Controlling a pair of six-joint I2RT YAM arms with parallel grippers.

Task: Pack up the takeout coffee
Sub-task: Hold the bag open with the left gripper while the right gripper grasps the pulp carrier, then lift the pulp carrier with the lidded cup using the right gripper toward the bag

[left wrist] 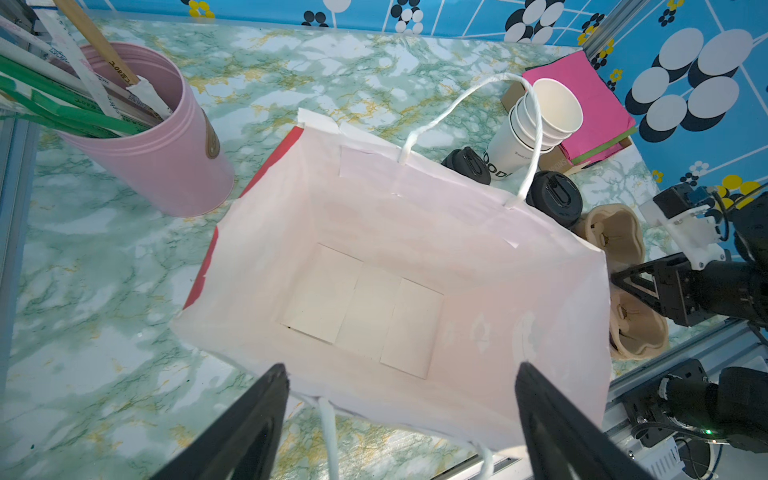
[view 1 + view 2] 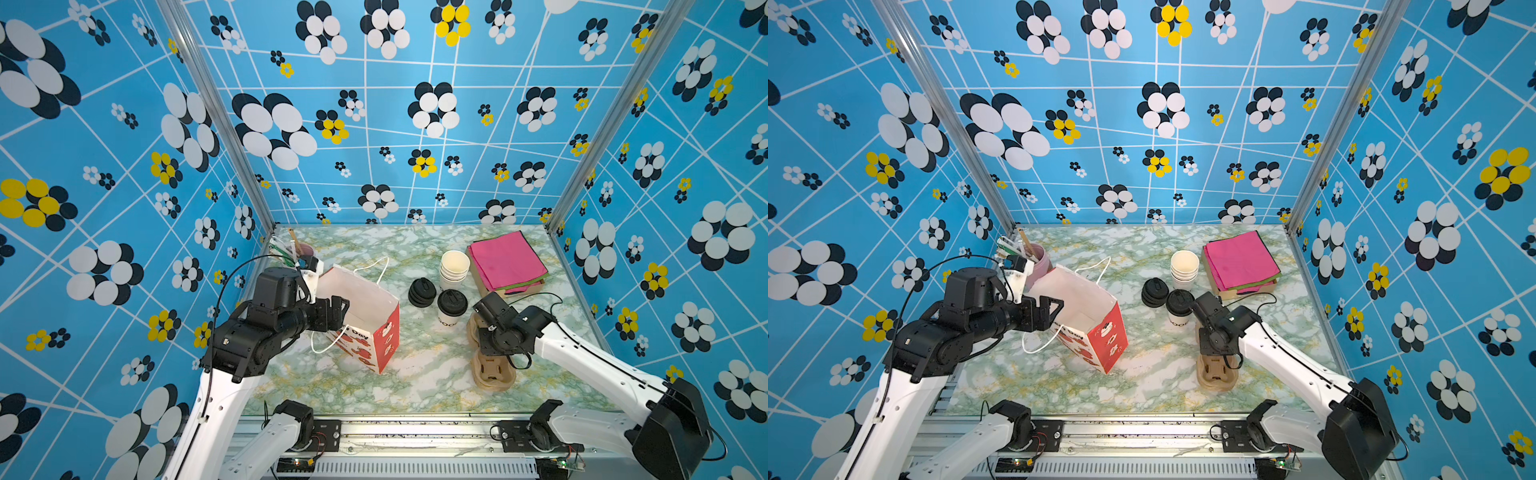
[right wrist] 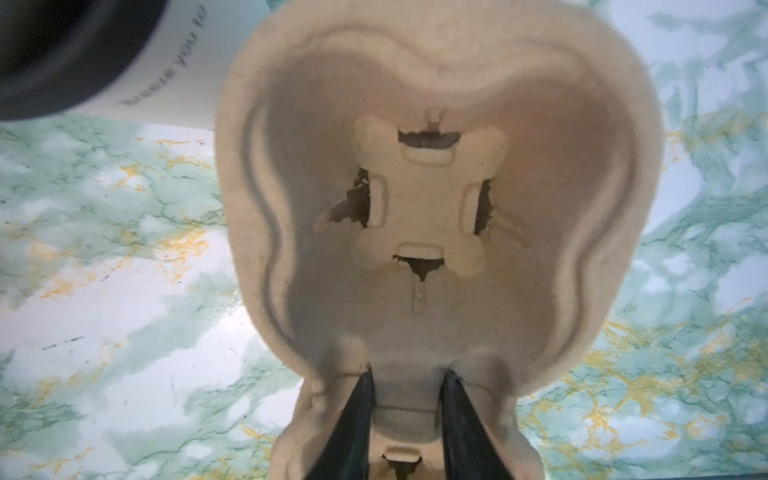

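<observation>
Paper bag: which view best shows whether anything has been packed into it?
The left wrist view: it looks straight into the open paper bag, showing its bare bottom panel, nothing inside. Both top views show the paper bag at an angle: only white inner wall and red side. The right wrist view misses it.

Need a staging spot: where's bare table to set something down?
Free: front table between paper bag and cup carrier; back strip between pink tumbler and cup stack. Crowded: lid stack, takeout coffee, napkins bunched beside that stack.
</observation>
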